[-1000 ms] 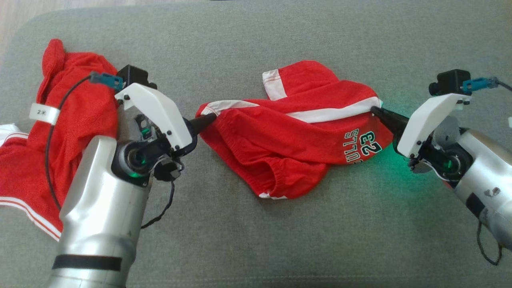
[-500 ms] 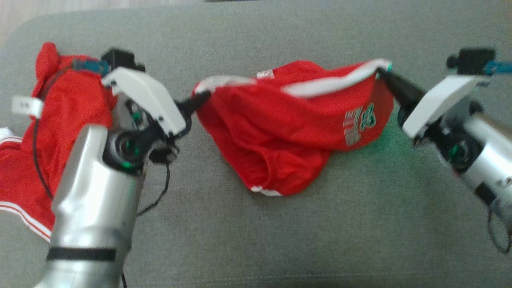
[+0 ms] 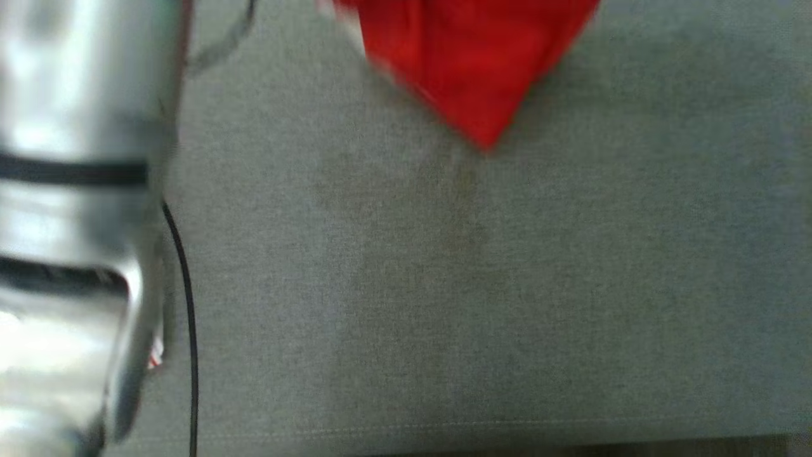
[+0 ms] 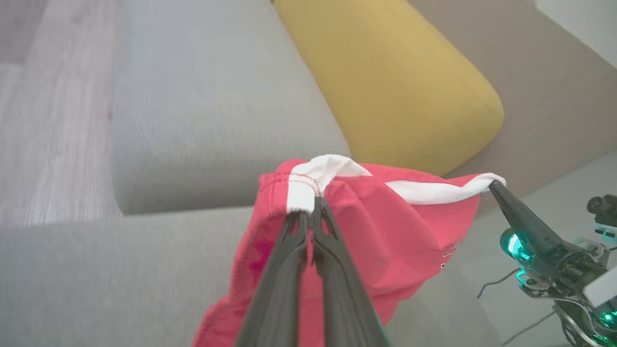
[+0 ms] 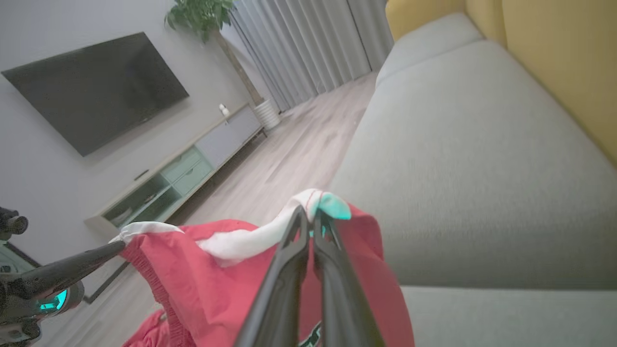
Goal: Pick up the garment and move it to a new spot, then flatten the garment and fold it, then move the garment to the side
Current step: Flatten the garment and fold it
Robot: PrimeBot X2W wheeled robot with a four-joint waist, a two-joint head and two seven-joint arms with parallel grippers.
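Holding the red garment (image 4: pixel 385 231) up over the grey sofa seat (image 3: pixel 444 285) by its white trim (image 4: pixel 434 190), with the left end effector (image 4: pixel 311 205) and right end effector (image 5: pixel 311 214) both pinched shut on opposite ends, likely to spread it out for the move to a new spot.

This is a living room in a home. A wide grey sofa (image 5: pixel 482 168) has a yellow back cushion (image 4: pixel 400 82) behind its seat. Across the room a big flat television (image 5: pixel 91 86) hangs on a pale wall (image 5: pixel 29 159), and under it stands a long low cabinet (image 5: pixel 193 168) with drawers and open shelves. Beside the cabinet a green plant (image 5: pixel 197 14) grows from a white pot (image 5: pixel 266 113). Long grey curtains (image 5: pixel 308 43) reach down to a light wooden floor (image 5: pixel 284 159).
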